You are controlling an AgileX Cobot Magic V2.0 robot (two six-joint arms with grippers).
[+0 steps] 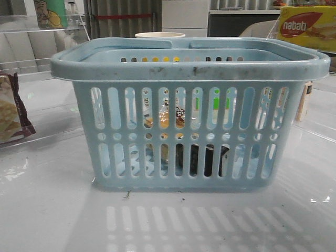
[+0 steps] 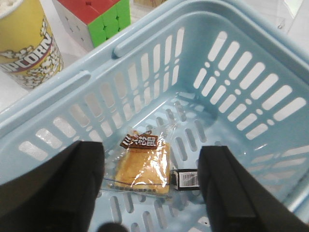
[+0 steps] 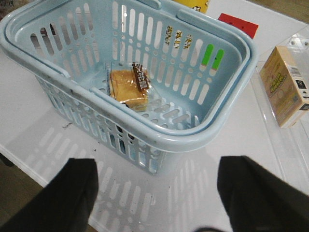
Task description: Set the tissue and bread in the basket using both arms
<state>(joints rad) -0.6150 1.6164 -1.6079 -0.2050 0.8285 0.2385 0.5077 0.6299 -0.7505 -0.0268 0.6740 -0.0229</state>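
The light-blue basket (image 1: 189, 63) stands in the middle of the table. The bread (image 2: 143, 166), golden-brown in clear wrap with a dark label, lies on the basket floor; it also shows in the right wrist view (image 3: 129, 88) and dimly through the slots in the front view (image 1: 164, 116). The black tissue pack (image 2: 187, 179) lies beside it and shows through the front slots (image 1: 202, 159). My left gripper (image 2: 152, 193) is open and empty above the basket's inside. My right gripper (image 3: 157, 193) is open and empty above the table beside the basket (image 3: 145, 130). Neither gripper shows in the front view.
A popcorn cup (image 2: 26, 43) and a colour cube (image 2: 99, 17) stand behind the basket. A yellow box (image 3: 285, 87) lies to its right. A maroon-edged cracker bag (image 1: 13, 113) is at the left, a nabati box (image 1: 307, 29) at the back right.
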